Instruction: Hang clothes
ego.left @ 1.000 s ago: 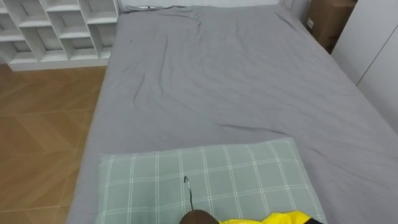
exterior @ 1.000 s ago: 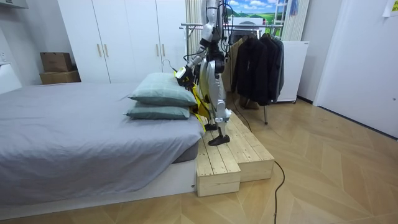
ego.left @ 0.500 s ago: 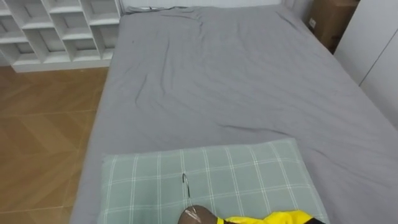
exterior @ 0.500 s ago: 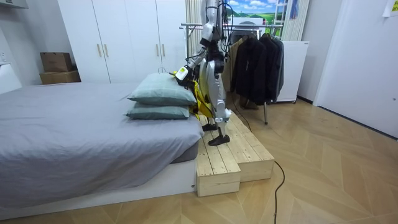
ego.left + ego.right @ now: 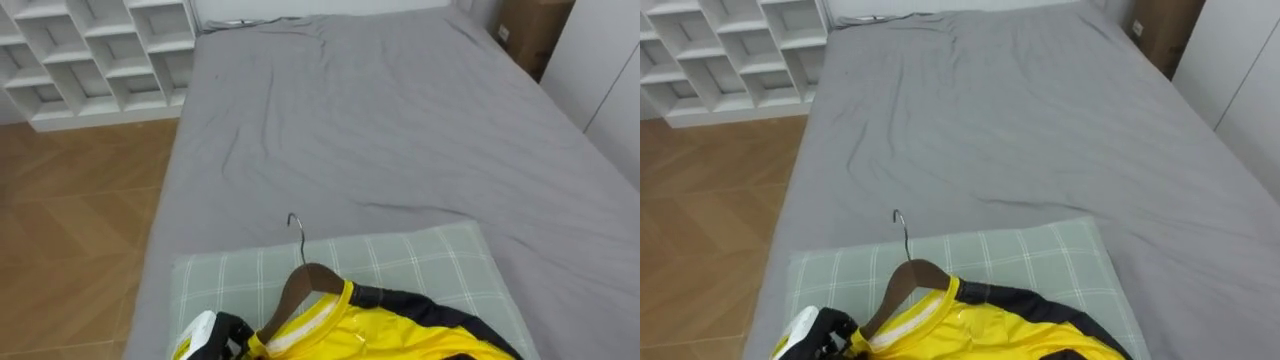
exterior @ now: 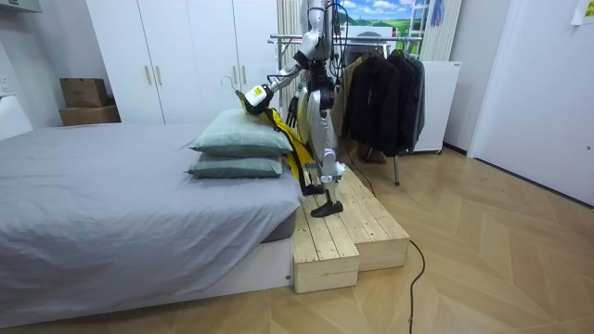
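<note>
A wooden hanger [image 5: 300, 285] with a metal hook carries a yellow garment [image 5: 400, 335] with dark trim, held over the green checked pillow [image 5: 430, 255]. My left hand [image 5: 208, 337] is shut on the hanger's left shoulder at the bottom left. In the room view I stand on a wooden platform [image 6: 339, 232] at the foot of the bed. My left hand [image 6: 252, 96] reaches out above the stacked pillows [image 6: 241, 144], and the yellow garment [image 6: 283, 134] hangs down from it beside my body.
The grey bed [image 5: 400, 120] stretches ahead, with a white cube shelf [image 5: 90, 50] beyond it on the left and a cardboard box [image 5: 525, 30] at the far right. A clothes rack with dark coats [image 6: 380, 83] stands behind me by the window.
The hanger with the yellow garment has risen and moved forward over the pillow. My left arm has stretched out toward the bed.
</note>
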Robot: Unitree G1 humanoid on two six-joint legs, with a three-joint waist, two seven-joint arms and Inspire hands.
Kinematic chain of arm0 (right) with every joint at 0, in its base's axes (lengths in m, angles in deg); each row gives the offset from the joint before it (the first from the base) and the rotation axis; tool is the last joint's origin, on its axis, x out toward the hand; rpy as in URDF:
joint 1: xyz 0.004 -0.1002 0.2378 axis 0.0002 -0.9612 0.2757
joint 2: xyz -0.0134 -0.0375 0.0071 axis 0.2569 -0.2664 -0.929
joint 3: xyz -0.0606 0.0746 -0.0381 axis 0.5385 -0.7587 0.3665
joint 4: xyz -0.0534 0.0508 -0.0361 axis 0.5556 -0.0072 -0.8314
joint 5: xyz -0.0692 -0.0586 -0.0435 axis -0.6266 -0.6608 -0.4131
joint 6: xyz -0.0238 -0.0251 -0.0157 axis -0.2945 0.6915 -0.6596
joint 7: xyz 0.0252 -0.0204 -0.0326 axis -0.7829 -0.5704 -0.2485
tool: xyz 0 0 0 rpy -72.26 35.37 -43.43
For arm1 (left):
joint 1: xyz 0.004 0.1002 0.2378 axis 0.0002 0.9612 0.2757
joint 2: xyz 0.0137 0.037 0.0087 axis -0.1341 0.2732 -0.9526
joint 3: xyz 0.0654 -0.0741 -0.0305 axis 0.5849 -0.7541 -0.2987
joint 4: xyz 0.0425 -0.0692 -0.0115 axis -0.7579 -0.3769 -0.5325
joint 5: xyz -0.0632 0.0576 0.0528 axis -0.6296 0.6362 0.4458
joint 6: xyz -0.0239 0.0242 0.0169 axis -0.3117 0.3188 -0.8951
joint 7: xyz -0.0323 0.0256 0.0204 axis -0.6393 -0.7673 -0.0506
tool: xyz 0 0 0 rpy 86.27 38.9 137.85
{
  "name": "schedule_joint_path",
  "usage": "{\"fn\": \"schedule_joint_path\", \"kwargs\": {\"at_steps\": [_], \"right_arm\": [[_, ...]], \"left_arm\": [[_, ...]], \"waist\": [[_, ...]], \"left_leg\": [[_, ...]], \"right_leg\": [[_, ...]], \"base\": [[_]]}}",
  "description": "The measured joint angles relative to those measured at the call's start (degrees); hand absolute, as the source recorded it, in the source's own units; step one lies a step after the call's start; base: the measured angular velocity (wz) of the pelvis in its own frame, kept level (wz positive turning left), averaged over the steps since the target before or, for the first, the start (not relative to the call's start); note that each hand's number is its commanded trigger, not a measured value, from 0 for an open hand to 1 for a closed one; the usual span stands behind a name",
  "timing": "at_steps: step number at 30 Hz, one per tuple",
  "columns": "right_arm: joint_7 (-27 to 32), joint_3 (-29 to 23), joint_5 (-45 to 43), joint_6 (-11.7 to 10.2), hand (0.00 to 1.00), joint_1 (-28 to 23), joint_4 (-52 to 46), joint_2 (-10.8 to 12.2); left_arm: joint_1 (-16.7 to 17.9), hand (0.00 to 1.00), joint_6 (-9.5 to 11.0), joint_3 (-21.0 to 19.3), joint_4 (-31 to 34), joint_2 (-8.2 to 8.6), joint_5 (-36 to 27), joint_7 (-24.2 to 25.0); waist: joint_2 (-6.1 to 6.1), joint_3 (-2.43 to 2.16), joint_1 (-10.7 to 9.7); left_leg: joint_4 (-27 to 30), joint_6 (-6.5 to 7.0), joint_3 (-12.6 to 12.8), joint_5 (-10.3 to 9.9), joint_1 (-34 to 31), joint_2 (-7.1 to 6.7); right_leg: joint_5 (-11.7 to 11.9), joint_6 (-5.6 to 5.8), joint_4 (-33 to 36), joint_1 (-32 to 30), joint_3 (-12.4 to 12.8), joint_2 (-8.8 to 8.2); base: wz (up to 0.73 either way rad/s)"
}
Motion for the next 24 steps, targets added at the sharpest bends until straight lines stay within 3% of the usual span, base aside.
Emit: {"fn": "schedule_joint_path", "kwargs": {"at_steps": [14,24], "right_arm": [[-0.31,-0.66,0.24,0.04,0.00,-0.57,0.04,-0.16],[-0.56,-0.66,0.09,0.10,0.00,-0.59,0.08,-0.26]], "left_arm": [[0.16,1.00,0.29,-0.53,12.29,-0.63,0.09,-0.10],[0.16,1.00,0.14,-0.53,13.54,-0.75,0.14,-0.08]], "waist": [[-0.18,0.12,-0.45],[0.08,0.07,-0.46]], "left_leg": [[0.29,0.00,-1.51,0.00,0.36,-0.11],[0.29,-0.01,-2.03,-0.01,0.50,-0.11]], "right_leg": [[-0.25,0.02,-0.77,1.64,-1.00,-0.06],[-0.28,0.01,-0.77,2.03,-1.16,-0.03]], "base": [[0.05],[0.02]]}}
